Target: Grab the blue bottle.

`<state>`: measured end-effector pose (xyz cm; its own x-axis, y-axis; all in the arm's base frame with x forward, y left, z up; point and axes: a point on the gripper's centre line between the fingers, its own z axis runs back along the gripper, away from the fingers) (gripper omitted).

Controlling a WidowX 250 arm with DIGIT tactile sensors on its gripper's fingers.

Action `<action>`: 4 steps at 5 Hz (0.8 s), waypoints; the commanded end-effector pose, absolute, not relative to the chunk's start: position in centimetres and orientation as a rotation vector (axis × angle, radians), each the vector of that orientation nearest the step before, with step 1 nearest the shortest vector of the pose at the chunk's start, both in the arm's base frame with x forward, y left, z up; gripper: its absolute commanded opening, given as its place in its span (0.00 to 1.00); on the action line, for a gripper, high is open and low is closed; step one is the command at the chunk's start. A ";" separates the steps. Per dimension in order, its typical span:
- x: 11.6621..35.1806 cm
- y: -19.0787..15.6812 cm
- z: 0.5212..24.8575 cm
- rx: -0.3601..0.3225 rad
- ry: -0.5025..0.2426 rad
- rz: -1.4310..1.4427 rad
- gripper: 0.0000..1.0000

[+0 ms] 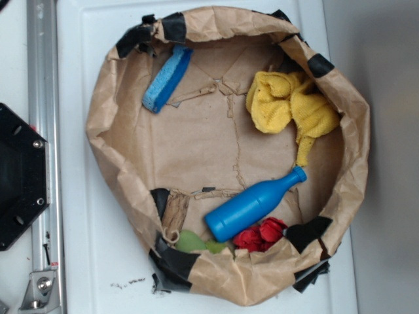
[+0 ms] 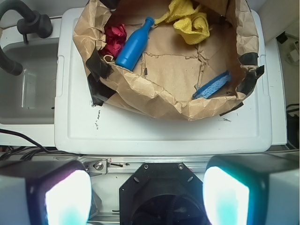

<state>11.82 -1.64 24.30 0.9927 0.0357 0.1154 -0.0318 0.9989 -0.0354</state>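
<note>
Two pale gripper fingers (image 2: 65, 197) of the robot gripper (image 2: 147, 197) fill the wrist view's bottom edge, spread wide and empty, well short of the crumpled brown paper basin (image 2: 140, 91) on the white plastic lid (image 2: 159, 131). Inside, the smooth bright-blue plastic bottle (image 1: 252, 203) lies on its side against the basin's wall, touching a red crumpled cloth (image 1: 262, 235), neck toward a yellow knitted cloth (image 1: 288, 104). Judged risks: fingers snagging the raised paper rim, pinching red cloth, or the round bottle rolling aside.

The two-finger gripper (image 2: 147, 192) is seen only in the wrist view, at the lower edge. Its two blurred, light-faced finger pads (image 2: 65, 199) are held wide apart, with nothing between them. The arm is not shown in the exterior view.
</note>
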 end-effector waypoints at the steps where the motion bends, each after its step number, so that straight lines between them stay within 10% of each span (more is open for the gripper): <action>1: 11.8 -1.6 24.3 -0.034 -0.116 0.034 1.00; 2: 16.1 2.2 21.0 0.050 -0.080 0.123 1.00; 4: 24.6 5.1 15.2 -0.073 -0.185 0.307 1.00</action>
<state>24.38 4.13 13.97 0.9506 0.2846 0.1242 -0.2737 0.9569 -0.0975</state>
